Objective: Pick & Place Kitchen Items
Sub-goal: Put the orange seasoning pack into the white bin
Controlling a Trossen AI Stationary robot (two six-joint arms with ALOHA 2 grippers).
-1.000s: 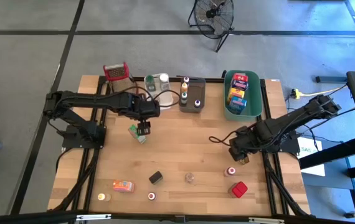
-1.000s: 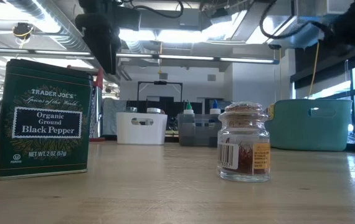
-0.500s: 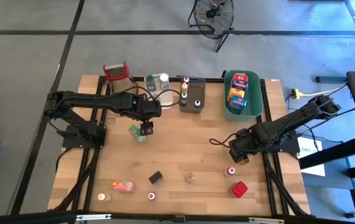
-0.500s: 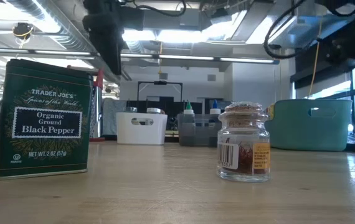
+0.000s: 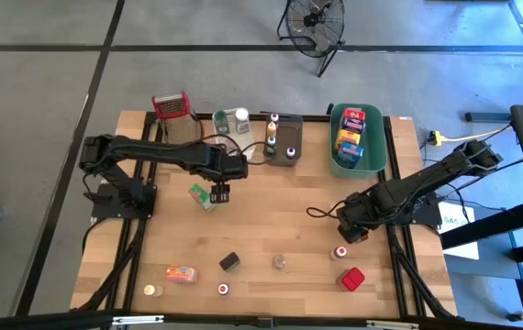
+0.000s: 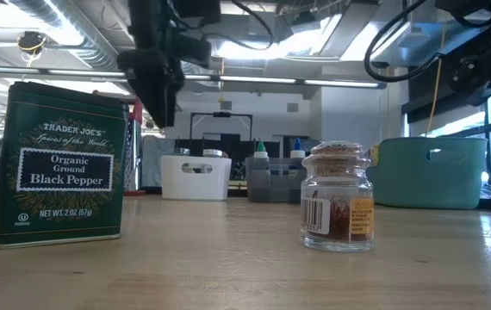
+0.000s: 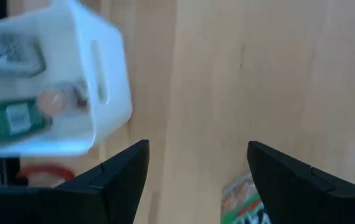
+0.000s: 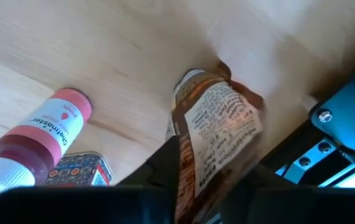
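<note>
My right gripper (image 5: 353,235) stands near the table's right edge, pointing down, closing on a small brown packet (image 8: 212,130). The gripper itself hides most of this packet in the high view. A pink-capped bottle (image 5: 339,252) and a red tin (image 5: 352,278) stand just nearer the front edge. My left gripper (image 5: 220,194) hangs open over bare wood at the table's middle left. A small green box (image 5: 202,196) lies on the table just to its left and shows beside one finger in the left wrist view (image 7: 245,199). My right gripper pinches the brown packet between its two fingers (image 8: 165,165). The fingers come from above, pointing down. The packet's end (image 8: 192,78) sticks out past the fingertips toward the table. Whether it rests on the wood I cannot tell.
At the far edge stand a green tub (image 5: 378,137) with boxes, a grey tub (image 5: 284,158) with bottles, a white tub (image 5: 243,144) and a red-topped grater (image 5: 172,105). Near the front are a black pepper tin (image 5: 229,261), a clear jar (image 5: 281,263) and an orange box (image 5: 182,273).
My left gripper has sunk and gone a little toward the table's right edge, past the green box, which has stayed put. My right arm has sunk a little over its spot near the right edge.
</note>
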